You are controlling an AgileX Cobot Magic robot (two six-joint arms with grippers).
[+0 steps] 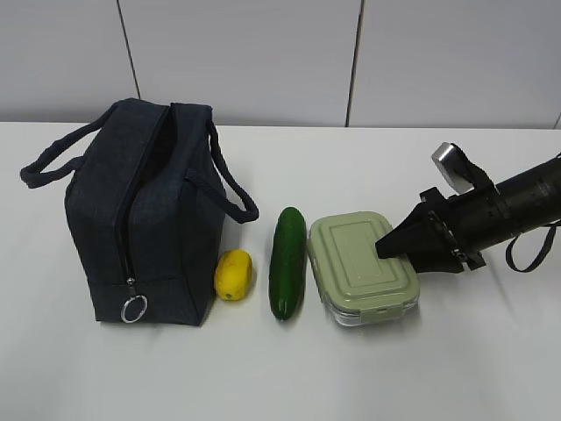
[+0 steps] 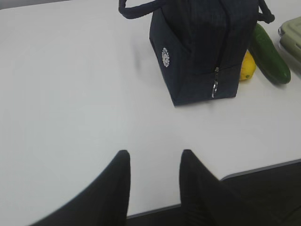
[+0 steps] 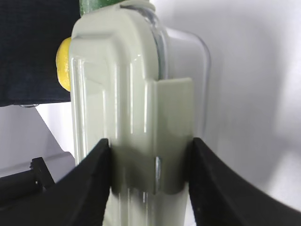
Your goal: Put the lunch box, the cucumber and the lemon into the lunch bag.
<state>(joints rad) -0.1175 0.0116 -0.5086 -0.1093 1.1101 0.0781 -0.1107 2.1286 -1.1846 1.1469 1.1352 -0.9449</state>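
From the right, the right arm (image 1: 517,206) is reaching in low, its tool (image 3: 149,165) clamping the lunch box (image 1: 362,267); the left tool (image 2: 153,162) is hanging apart over bare surface (image 2: 70,94).

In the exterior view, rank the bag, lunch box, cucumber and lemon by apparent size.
1. Boxy dark navy fabric lunch bag
2. Sage-green-lidded clear lunch box
3. Smooth dark green cucumber, though longer than the box is wide
4. Small yellow lemon

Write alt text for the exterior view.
The right gripper reaches in from the right and grips the green-lidded lunch box on a white table. To its left lie the cucumber and the lemon, then the upright navy lunch bag, zipped shut.
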